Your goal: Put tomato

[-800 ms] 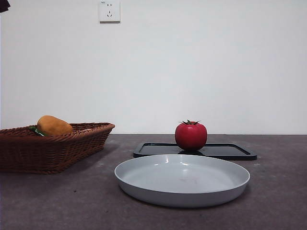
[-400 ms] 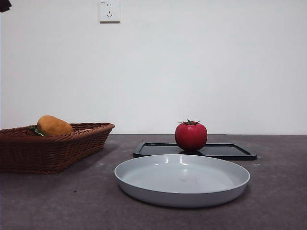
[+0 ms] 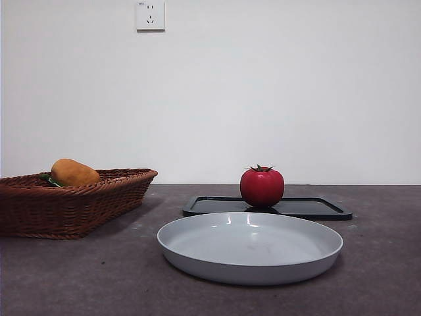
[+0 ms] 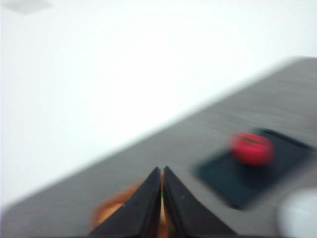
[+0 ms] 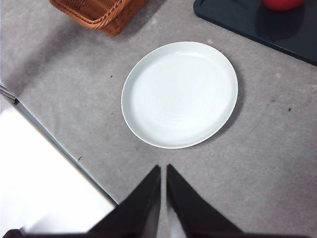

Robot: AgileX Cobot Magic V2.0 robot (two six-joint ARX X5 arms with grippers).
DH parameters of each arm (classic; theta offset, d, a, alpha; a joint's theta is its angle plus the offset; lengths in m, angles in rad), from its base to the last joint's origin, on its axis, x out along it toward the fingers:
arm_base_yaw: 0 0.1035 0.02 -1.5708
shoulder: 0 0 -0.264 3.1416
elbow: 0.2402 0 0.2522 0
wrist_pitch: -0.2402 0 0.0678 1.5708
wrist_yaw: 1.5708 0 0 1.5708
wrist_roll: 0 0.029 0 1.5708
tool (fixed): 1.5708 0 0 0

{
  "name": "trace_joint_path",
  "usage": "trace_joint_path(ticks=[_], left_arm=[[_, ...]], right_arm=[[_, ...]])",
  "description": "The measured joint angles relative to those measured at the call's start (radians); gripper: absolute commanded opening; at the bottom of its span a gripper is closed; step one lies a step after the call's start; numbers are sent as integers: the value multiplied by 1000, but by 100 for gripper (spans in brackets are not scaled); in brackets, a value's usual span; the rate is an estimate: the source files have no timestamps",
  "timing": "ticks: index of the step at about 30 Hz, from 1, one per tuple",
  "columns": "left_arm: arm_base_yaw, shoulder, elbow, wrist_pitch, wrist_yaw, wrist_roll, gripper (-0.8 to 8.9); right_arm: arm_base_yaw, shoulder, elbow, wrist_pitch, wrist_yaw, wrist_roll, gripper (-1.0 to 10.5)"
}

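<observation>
On the black tray (image 3: 316, 208) behind the plate (image 3: 250, 270), the tomato (image 3: 262, 187) sits untouched, probably awaiting pickup. Both the left gripper (image 4: 162, 171) and right gripper (image 5: 163, 168) hang clear, jaws pressed together and empty.

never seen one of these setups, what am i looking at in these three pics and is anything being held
It is a two-armed robot at a table, and each arm ends in a tool with two black jaws. One picture comes from a low camera looking across the table; the other two come from cameras on the arms' wrists.

On the table, a red tomato sits on a flat black tray. In front of it is an empty grey plate, and off to the side a wicker basket holds an orange-brown oval item.

The left tool appears in a blurred picture, jaws together, above something orange-brown. The right tool hangs above the table near the plate, jaws together too. Neither holds anything.
</observation>
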Motion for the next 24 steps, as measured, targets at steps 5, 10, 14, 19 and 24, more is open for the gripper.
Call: trace_joint_path(ticks=[5, 10, 14, 19, 24], left_arm=[[52, -148, -220, 87, -181, -20, 7], [76, -271, -397, 80, -274, -33, 7], [85, -354, -499, 74, -310, -72, 7], [86, -414, -566, 50, -311, -97, 7], [86, -458, -618, 36, -311, -103, 7]], right_arm=[[0, 0, 0, 10, 0, 0, 7], [0, 0, 0, 24, 0, 0, 6], [0, 0, 0, 25, 0, 0, 6], [0, 0, 0, 25, 0, 0, 7], [0, 0, 0, 25, 0, 0, 6]])
